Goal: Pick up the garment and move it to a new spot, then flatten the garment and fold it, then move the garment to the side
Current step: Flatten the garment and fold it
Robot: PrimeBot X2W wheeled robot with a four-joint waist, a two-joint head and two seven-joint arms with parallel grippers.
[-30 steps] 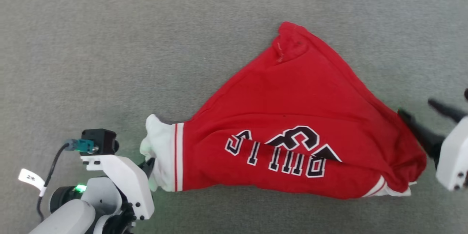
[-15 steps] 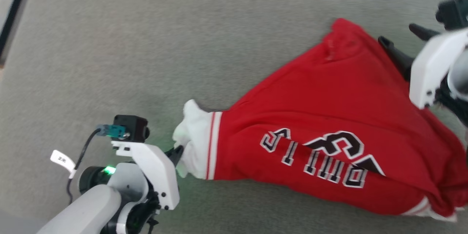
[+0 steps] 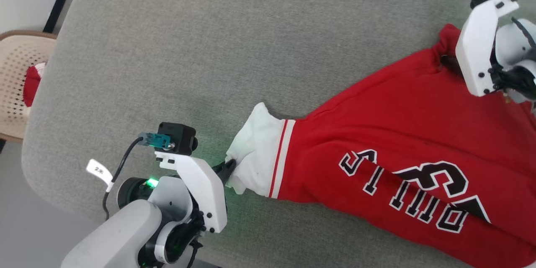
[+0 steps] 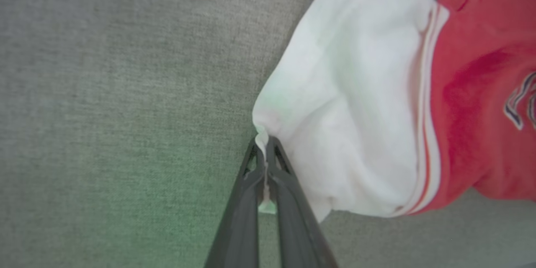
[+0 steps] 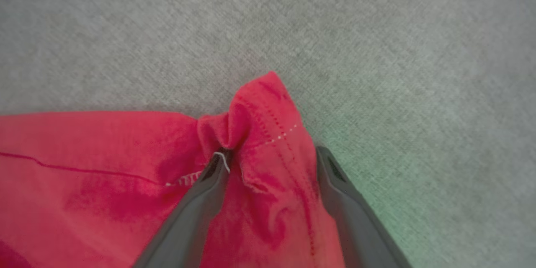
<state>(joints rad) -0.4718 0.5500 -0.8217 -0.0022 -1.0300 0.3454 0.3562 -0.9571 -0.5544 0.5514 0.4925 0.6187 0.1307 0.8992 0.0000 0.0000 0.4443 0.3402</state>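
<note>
I have the left claw (image 4: 264, 144) clenched on the white sleeve (image 4: 356, 113) of the garment (image 3: 377, 134), which lies crumpled on the right of the tabletop (image 3: 167, 50). The right claw (image 5: 272, 155) is released, straddling the far red corner (image 5: 259, 109). Flattening, folding and side placement are not yet done.

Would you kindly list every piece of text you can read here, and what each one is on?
"BULLS", upside down in the head view, on the red garment.
"3" above it on the same garment; the neighbouring digit is partly folded under.
Small white tag: "2" and a mark too small to read.
</note>
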